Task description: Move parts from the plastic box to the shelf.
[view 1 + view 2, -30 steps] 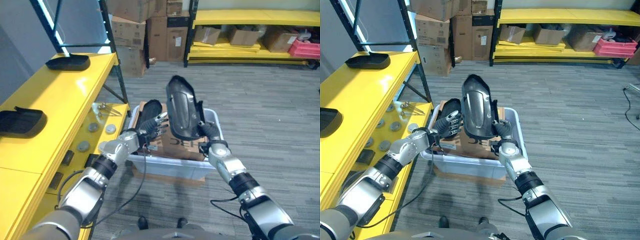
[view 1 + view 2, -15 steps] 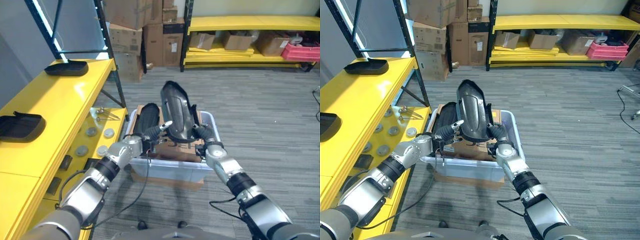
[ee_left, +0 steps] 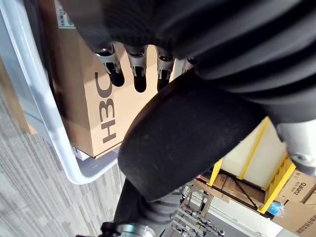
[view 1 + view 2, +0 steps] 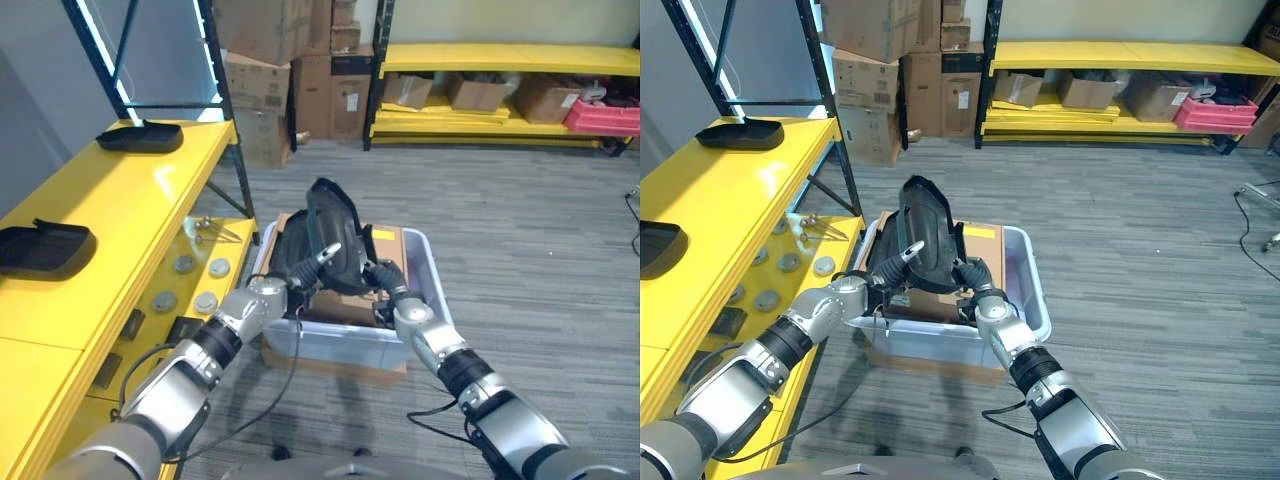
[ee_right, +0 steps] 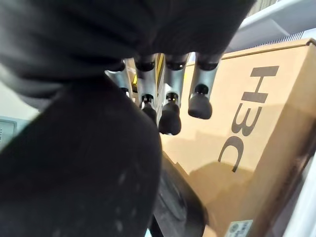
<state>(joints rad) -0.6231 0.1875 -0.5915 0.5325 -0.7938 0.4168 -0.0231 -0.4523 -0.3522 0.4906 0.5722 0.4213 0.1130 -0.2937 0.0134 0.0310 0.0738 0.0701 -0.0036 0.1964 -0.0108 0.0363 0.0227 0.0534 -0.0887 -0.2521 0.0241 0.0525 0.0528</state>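
Part (image 4: 330, 235), black and curved, stands tilted over the plastic box (image 4: 430, 290), between both robot hands: right robot hand (image 4: 385, 283) curled round its lower edge, left robot hand (image 4: 305, 272) with fingers straight against its face.

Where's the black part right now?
The black part stands upright over the plastic box, centre of the eye views, between the left hand and right hand.
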